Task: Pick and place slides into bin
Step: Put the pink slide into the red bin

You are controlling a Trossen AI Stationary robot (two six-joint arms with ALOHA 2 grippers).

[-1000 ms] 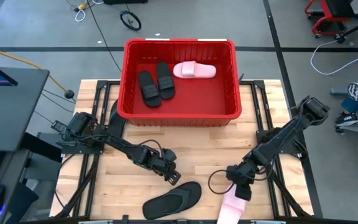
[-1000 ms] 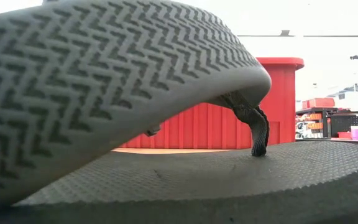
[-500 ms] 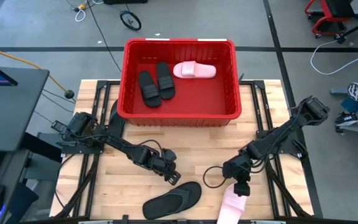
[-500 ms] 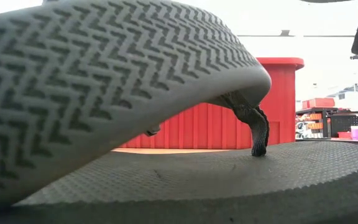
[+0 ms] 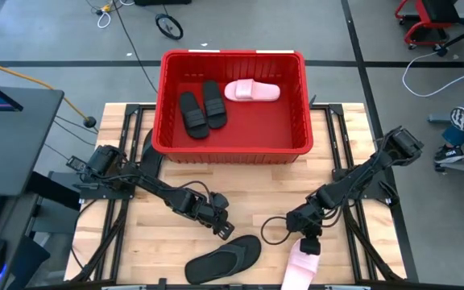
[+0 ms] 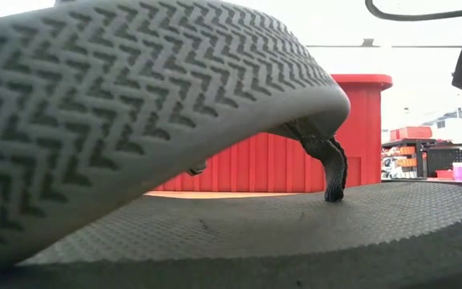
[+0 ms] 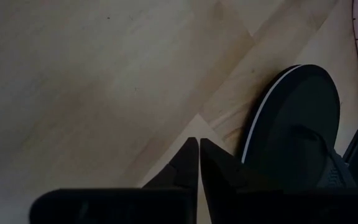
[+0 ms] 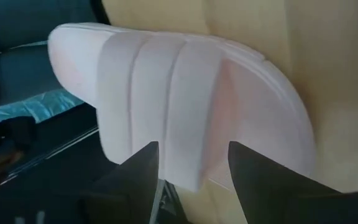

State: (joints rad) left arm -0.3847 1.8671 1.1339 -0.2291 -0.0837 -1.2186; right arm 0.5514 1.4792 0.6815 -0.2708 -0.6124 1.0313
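Currently right hand (image 5: pixel 311 244) is half open, fingers straddling the strap of a pink slide (image 5: pixel 301 269) at the table's (image 5: pixel 127 242) near edge, nothing gripped; its long axis runs near-to-far. Left hand (image 5: pixel 225 232) is shut and empty beside the black flip-flop (image 5: pixel 223 258), which lies diagonally. Bin (image 5: pixel 234 59) holds two black slides (image 5: pixel 202 108), lengthwise, and one pink slide (image 5: pixel 252 91), crosswise.

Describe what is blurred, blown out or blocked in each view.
Low view: the black flip-flop fills the frame, room behind blown out white above the red bin. Left wrist view: soft, dim, fingers blurred. Right wrist view: pink slide close and soft. High view: evenly lit, sharp.
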